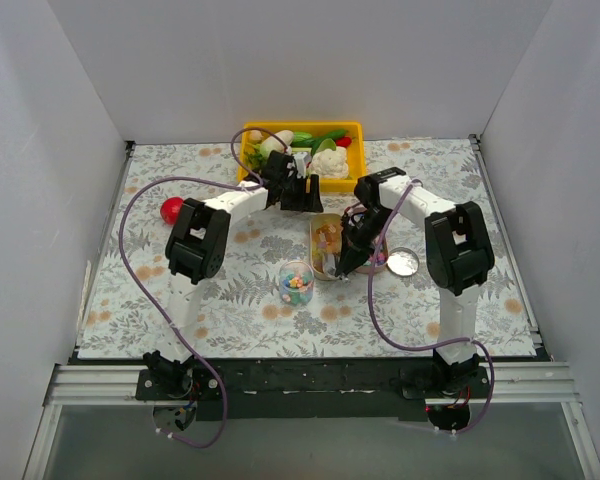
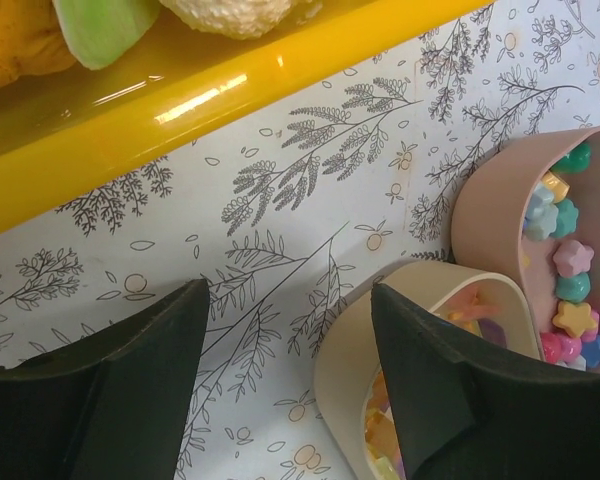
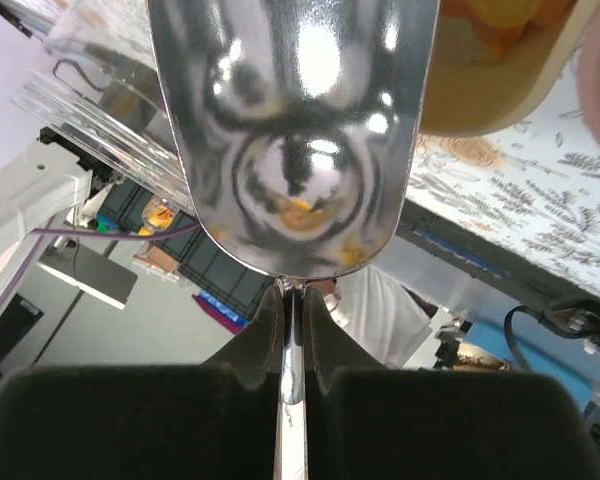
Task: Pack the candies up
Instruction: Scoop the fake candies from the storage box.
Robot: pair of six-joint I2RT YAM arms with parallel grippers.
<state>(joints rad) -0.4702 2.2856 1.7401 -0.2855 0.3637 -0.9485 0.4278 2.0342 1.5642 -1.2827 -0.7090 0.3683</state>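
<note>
Pastel star-shaped candies [image 2: 570,290] fill a pink bowl [image 2: 490,200]. Beside it, orange-tan candies [image 2: 380,432] lie in a beige bowl [image 1: 326,246]. A clear jar [image 1: 296,284] in front of the bowls holds mixed candies. My left gripper [image 2: 290,300] is open just in front of the yellow tray, with only tablecloth between its fingers. Its right finger [image 2: 435,380] hangs over the beige bowl's rim [image 2: 345,350]. My right gripper [image 3: 292,300] is shut on the handle of a metal scoop [image 3: 290,130], low over the bowls [image 1: 355,245]. The scoop looks empty.
A yellow tray [image 1: 352,128] of toy vegetables stands at the back centre, close to the left gripper [image 1: 302,194]. A red ball [image 1: 171,210] lies at the left. A round metal lid [image 1: 403,262] rests right of the bowls. White walls enclose the table.
</note>
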